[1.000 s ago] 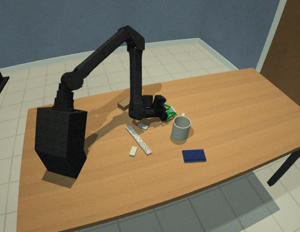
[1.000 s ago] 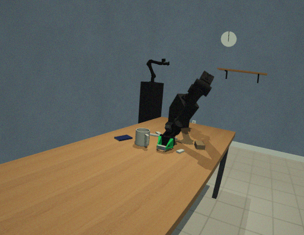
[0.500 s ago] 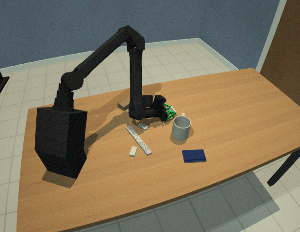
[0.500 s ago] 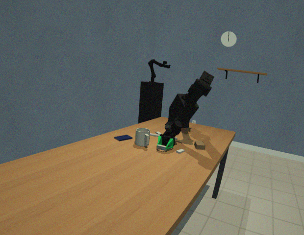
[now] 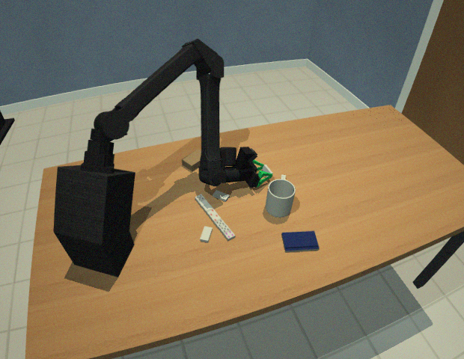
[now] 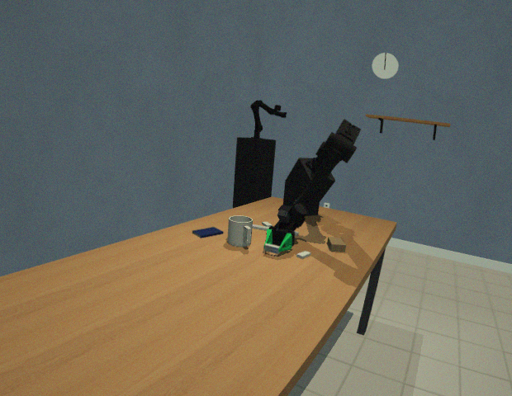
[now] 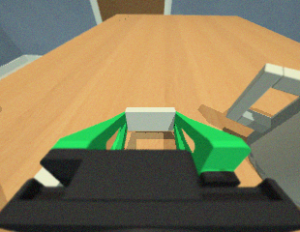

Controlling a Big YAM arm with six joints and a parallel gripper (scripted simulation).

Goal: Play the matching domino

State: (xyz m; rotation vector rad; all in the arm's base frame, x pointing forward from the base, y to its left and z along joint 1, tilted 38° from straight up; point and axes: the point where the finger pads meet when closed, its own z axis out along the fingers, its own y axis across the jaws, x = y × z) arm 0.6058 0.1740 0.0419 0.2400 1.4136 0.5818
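Note:
My gripper (image 5: 266, 172) (image 6: 277, 247) (image 7: 150, 115) points sideways, low over the table, shut on a domino. The held domino (image 5: 267, 169) (image 6: 272, 247) (image 7: 150, 120) spans the green fingertips by its ends, standing on a long edge; no pips show on its visible side. The line of face-up dominoes (image 5: 218, 221) lies flat, its far end in shadow. A face-down domino (image 5: 206, 234) (image 6: 266, 223) lies beside the line's near part. Another domino (image 5: 221, 195), partly shaded, lies near its far end. A further white domino (image 6: 303, 254) (image 7: 47, 177) lies beside the gripper, hidden in the top view.
A grey mug (image 5: 279, 203) (image 6: 239, 232) (image 7: 285, 145) stands close to the gripper, its handle toward it. A dark blue flat box (image 5: 300, 241) (image 6: 207, 232) lies nearer the front edge. A brownish block (image 5: 191, 161) (image 6: 335, 244) lies behind the arm.

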